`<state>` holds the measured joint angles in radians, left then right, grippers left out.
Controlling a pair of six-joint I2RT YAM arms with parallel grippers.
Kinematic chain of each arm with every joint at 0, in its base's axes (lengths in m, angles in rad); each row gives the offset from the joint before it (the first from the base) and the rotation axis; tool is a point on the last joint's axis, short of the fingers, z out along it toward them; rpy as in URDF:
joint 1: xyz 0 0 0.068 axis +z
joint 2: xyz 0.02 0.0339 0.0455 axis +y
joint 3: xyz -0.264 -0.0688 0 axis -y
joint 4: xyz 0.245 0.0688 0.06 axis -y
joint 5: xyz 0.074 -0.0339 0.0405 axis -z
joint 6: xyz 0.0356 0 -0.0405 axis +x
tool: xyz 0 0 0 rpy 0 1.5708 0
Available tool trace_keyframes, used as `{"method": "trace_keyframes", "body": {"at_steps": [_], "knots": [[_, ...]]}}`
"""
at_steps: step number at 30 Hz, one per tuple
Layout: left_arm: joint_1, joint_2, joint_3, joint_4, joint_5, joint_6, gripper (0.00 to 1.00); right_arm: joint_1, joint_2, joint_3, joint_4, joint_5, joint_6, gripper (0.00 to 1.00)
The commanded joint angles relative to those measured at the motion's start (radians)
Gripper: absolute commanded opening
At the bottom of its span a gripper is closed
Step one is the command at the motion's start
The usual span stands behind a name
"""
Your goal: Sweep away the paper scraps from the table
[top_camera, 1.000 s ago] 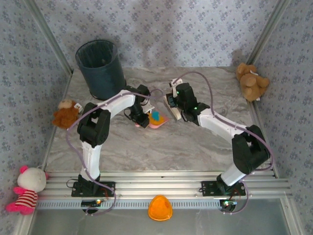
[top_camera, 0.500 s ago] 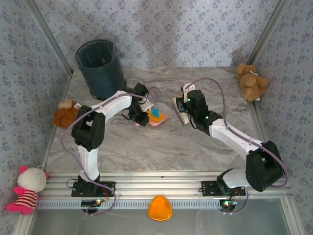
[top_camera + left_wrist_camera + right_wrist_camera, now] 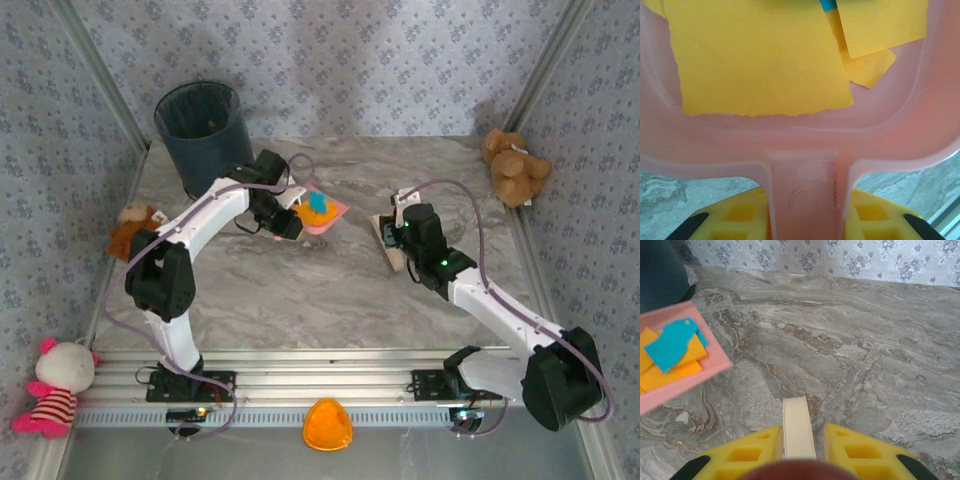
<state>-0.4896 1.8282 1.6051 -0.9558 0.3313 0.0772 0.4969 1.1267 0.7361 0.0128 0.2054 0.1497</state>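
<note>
Left side: the left gripper (image 3: 802, 222) is closed on the handle of a pink dustpan (image 3: 800, 145), which is pinched between the yellow fingers (image 3: 735, 220).
Dustpan position: it is held raised over the table (image 3: 330, 290), just right of the dark bin (image 3: 205, 135); its shadow is cast on the marble beneath it.
Task material: the scraps (image 3: 760, 60) are gathered inside the dustpan. Large orange pieces are overlapped against its back wall, and a cyan piece is laid on top of them, as seen from the right wrist and from above.
Right side: the right gripper (image 3: 799, 445) is clamped on a cream strip (image 3: 798, 420), which is pushed out forward between its fingers, over bare marble.
Spacing: the strip is kept apart from the dustpan, to its right, with open table between the two.
Table edges: a brown bear (image 3: 515, 165) is set at the far right corner and a smaller brown toy (image 3: 135, 230) at the left edge.
Near side: a pink-and-white plush (image 3: 55, 385) is placed at the near left, and an orange dome (image 3: 328, 425) is seen below the rails, between the two arm bases.
</note>
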Motion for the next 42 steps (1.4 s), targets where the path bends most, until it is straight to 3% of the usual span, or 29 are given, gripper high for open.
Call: {"method": "trace_keyframes", "body": {"at_steps": [1,25,42], "knots": [[0.013,-0.055,0.077,-0.035,0.052,-0.020,0.00,-0.005,-0.045,-0.008,-0.006,-0.006,-0.002,0.00],[0.172,-0.084,0.399,-0.086,0.198,-0.147,0.00,-0.024,-0.170,-0.061,-0.077,0.000,-0.010,0.00],[0.391,-0.058,0.431,0.122,0.433,-0.452,0.00,-0.030,-0.174,-0.057,-0.099,0.003,0.004,0.00]]}}
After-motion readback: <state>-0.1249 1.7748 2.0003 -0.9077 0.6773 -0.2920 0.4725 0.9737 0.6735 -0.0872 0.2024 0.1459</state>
